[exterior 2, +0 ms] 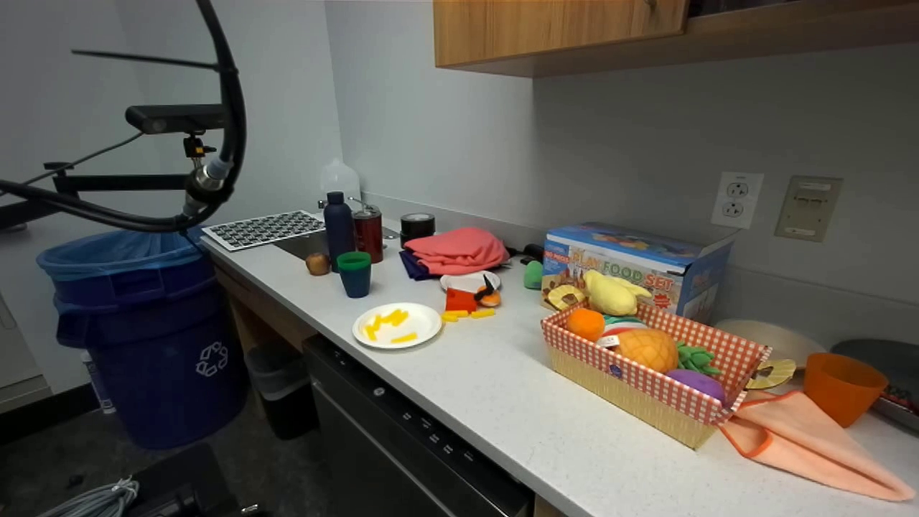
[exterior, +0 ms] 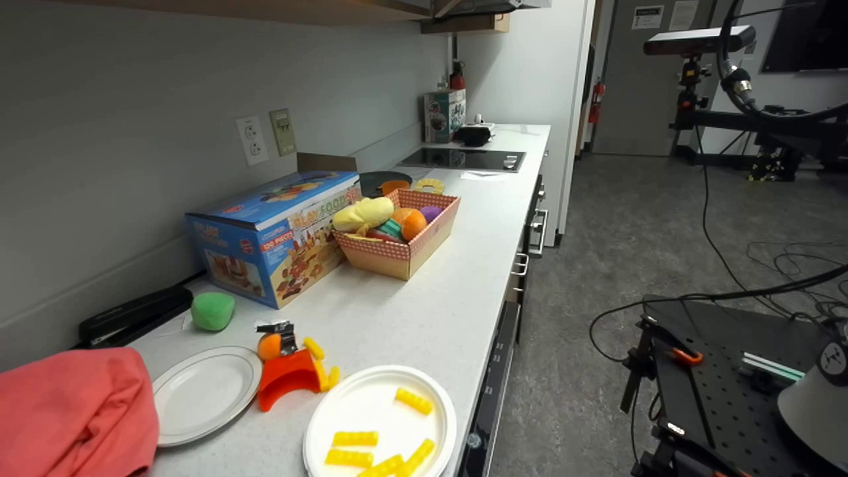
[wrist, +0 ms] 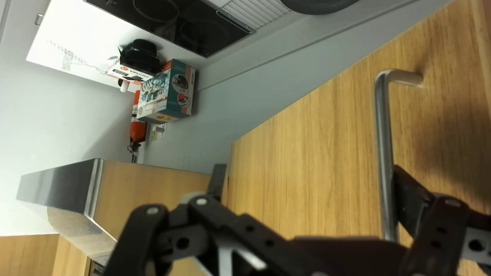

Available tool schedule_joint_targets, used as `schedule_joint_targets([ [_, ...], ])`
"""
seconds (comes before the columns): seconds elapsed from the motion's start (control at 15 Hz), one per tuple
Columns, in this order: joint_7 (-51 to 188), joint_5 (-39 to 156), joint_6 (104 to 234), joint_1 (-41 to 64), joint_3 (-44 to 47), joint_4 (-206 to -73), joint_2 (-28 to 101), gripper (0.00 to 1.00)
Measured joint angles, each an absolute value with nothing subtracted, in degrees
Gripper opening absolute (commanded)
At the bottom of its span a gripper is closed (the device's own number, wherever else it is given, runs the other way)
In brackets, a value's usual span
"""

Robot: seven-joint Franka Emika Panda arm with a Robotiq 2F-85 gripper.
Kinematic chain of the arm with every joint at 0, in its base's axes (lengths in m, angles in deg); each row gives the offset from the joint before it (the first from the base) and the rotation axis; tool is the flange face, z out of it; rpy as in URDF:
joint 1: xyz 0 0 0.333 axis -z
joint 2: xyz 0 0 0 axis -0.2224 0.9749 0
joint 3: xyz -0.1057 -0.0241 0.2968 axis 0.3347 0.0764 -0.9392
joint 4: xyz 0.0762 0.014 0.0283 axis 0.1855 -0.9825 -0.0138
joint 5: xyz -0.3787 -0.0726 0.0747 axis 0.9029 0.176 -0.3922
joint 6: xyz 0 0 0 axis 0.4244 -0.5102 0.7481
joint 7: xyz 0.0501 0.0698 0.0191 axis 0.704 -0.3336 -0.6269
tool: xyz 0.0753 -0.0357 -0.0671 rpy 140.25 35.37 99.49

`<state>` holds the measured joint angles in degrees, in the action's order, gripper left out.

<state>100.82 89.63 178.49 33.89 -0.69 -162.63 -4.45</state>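
Observation:
My gripper (wrist: 308, 171) is open in front of a light wooden cabinet door (wrist: 307, 153) in the wrist view. A metal bar handle (wrist: 382, 149) stands out from the door and lies between the two fingers. It is close against the right-hand finger, which seems to touch it; the left-hand finger is well apart from it. The lower end of the handle in the picture is hidden behind the gripper body. The gripper is out of view in both exterior views. An exterior view shows the wall cabinets (exterior 2: 560, 32) above the counter, cut off by the frame's top edge.
In the wrist view, a metal range hood (wrist: 57, 191) adjoins the cabinets, with a cooktop (wrist: 172, 23) and a teal box (wrist: 168, 92). The counter (exterior 2: 495, 402) bears a checkered basket (exterior 2: 646, 373) of play food, a play food box (exterior 2: 632, 269) and a white plate (exterior 2: 423, 334).

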Motion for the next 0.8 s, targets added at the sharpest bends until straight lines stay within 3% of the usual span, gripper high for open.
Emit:
schedule_joint_targets([
  [0.47,98.82,88.55,177.82,33.71,-1.15,-161.67,-3.64,1.00],
  [0.8,83.41,78.71,177.15,30.34,5.70,-163.14,-6.59,1.00],
])
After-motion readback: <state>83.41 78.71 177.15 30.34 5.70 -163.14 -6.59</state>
